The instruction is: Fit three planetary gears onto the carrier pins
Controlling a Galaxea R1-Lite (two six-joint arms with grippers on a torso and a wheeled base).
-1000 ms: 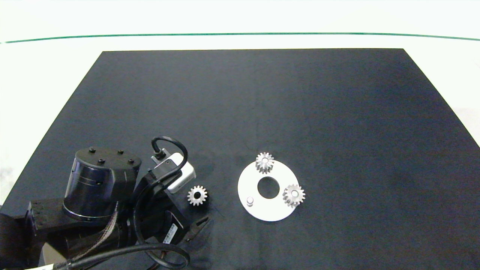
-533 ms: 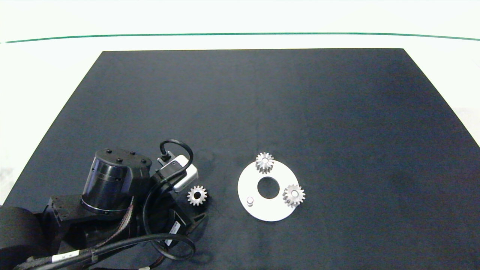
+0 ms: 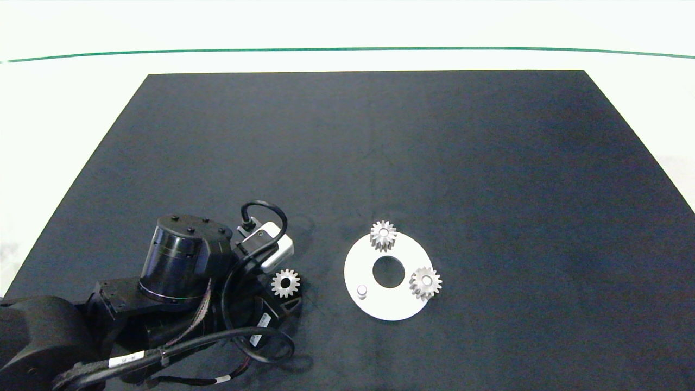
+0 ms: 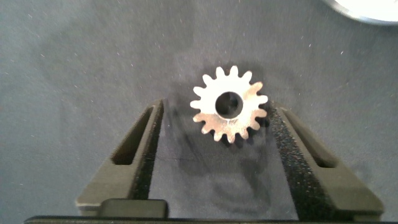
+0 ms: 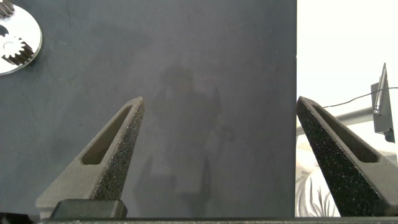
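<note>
— Left gripper point(image 4: 214, 121), where is it, and is it holding something?

— It is low over the black mat point(image 3: 380, 152), at the near left part. Its two fingers stand apart, one on each side of the loose gear point(image 4: 229, 104). One finger is very close to the teeth; I cannot tell if it touches. The gear lies flat on the mat, not lifted.

— And the other gears?

— Two planetary gears point(image 3: 383, 235) sit on the white disc point(image 3: 380, 307), each on a pin: one at the far edge, the other point(image 3: 425, 282) at the right edge. The third carrier pin point(image 3: 361, 291) is bare, on the disc side nearest the loose gear.

— Anything in the way?

— Between loose gear and disc is only mat. The arm's black cable point(image 3: 239, 347) loops near the gripper.

— Any writing?

— Small white labels on the cable and the arm; I cannot read them.

— The right gripper point(image 5: 217, 162)?

— Wide open over the mat's edge, holding nothing.
</note>
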